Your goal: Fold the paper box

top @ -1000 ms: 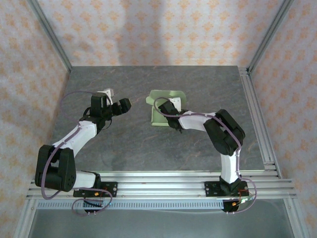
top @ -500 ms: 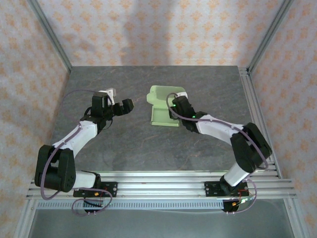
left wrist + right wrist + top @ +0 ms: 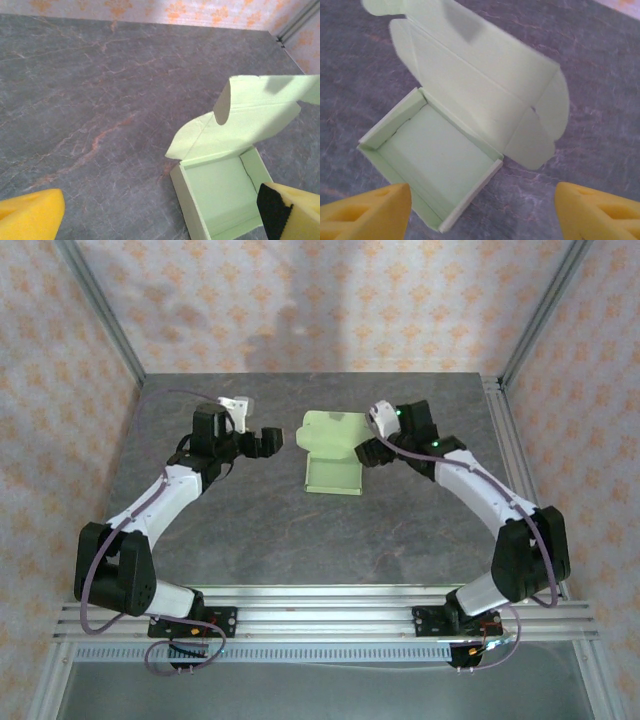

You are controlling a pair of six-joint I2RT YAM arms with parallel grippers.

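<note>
Top external view: the paper box (image 3: 332,478) is sitting on the table (image 3: 240,530) toward the far middle, between the two grippers.
Box state: the tray (image 3: 437,165) is standing formed with its walls upright; the lid (image 3: 335,428) is rising from the far edge, not yet closed.
Left gripper (image 3: 268,440): hovering just beside the box's left side, jaws spread fully, holding nothing.
Right gripper (image 3: 370,448): hovering just beside the lid's right end, jaws wide apart, holding nothing.
Tabs (image 3: 552,110): the rounded ends of the lid are sticking outward, unfolded.
Step in hand (judged): bringing the lid down over the tray.
Method: one gripper should be steadying a tray wall while the other is pushing the lid forward along its crease; the tabs should be turning inward before the lid is seating.
Risk: thin card is likely to be sliding or buckling if pressed off the crease.
</note>
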